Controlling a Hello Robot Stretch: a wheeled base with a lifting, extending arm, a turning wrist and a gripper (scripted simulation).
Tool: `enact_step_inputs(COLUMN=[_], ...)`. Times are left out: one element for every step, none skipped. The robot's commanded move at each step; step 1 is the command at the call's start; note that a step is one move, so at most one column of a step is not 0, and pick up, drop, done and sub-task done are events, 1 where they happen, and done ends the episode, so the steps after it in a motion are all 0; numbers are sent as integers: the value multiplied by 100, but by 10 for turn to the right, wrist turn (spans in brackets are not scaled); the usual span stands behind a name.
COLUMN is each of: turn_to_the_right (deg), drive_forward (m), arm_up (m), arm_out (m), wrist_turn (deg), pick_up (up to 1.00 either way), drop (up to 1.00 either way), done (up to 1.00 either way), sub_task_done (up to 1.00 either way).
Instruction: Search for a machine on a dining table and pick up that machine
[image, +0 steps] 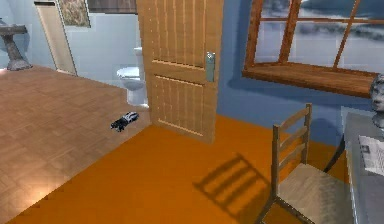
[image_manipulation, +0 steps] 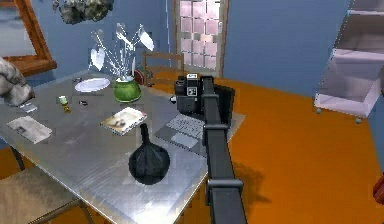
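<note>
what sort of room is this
Probably a dining area in a house: a grey dining table with a white plate, a wooden chair beside it, and a toilet beyond the open door.

Dining table: 1. Black vase (image_manipulation: 150, 162): 1. Green plant pot (image_manipulation: 126, 91): 1. White plate (image_manipulation: 91, 85): 1. Wooden door (image: 180, 65): 1. Toilet (image: 129, 75): 1.

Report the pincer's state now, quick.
Pincer: cannot tell whether it holds anything; a dark machine stands on the table at its far end.

The arm (image_manipulation: 217, 150) partly hides the black machine (image_manipulation: 186, 87).
</note>
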Motion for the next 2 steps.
enact_step_inputs(turn_to_the_right=[0,0], drive_forward=[0,0], arm_up=[0,-30], arm_out=[0,0], wrist_turn=[390,0], pick_up=[0,0], drop=[0,0], done=[0,0], sub_task_done=[0,0])
